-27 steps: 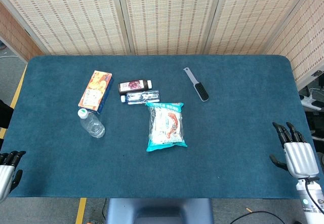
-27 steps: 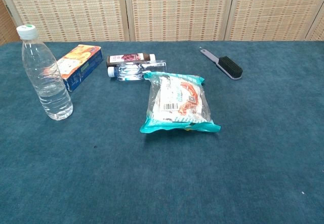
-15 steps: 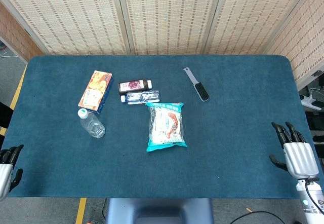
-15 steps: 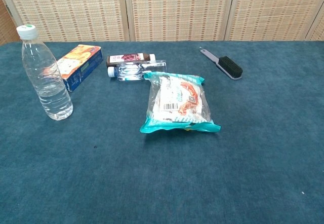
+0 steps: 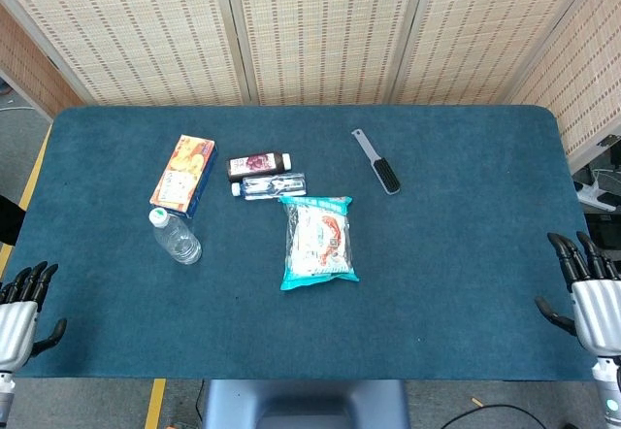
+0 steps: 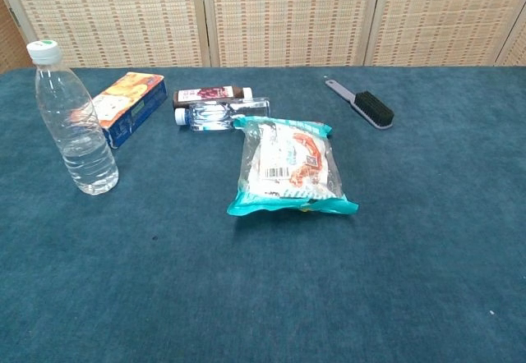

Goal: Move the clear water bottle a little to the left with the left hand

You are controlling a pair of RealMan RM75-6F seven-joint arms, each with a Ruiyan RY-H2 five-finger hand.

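Both hands have shifted since the earlier frames: the left hand [image 5: 17, 317] has come a little further into the head view at the near left corner of the worktop [image 5: 466, 245], and the right hand [image 5: 594, 298] has slid outward past the worktop's right edge. Each hand holds nothing, its fingers spread apart and pointing away from the robot. Neither hand shows in the chest view.

Ahead of the left hand and off to its right, well apart from it, the clear water bottle [image 5: 175, 237] stands upright on the blue worktop, its white cap on top, where it stood before. Just beyond the bottle, further from the left hand, lies an orange box [image 5: 183, 175]. To the right of the box two small bottles lie on their sides next to each other, a dark one [image 5: 258, 164] and a clear one [image 5: 268, 186]. A teal-edged snack packet [image 5: 317, 241] lies flat just nearer than these, roughly midway between the two hands. A black brush [image 5: 376, 162] lies far ahead of the right hand, toward its left.
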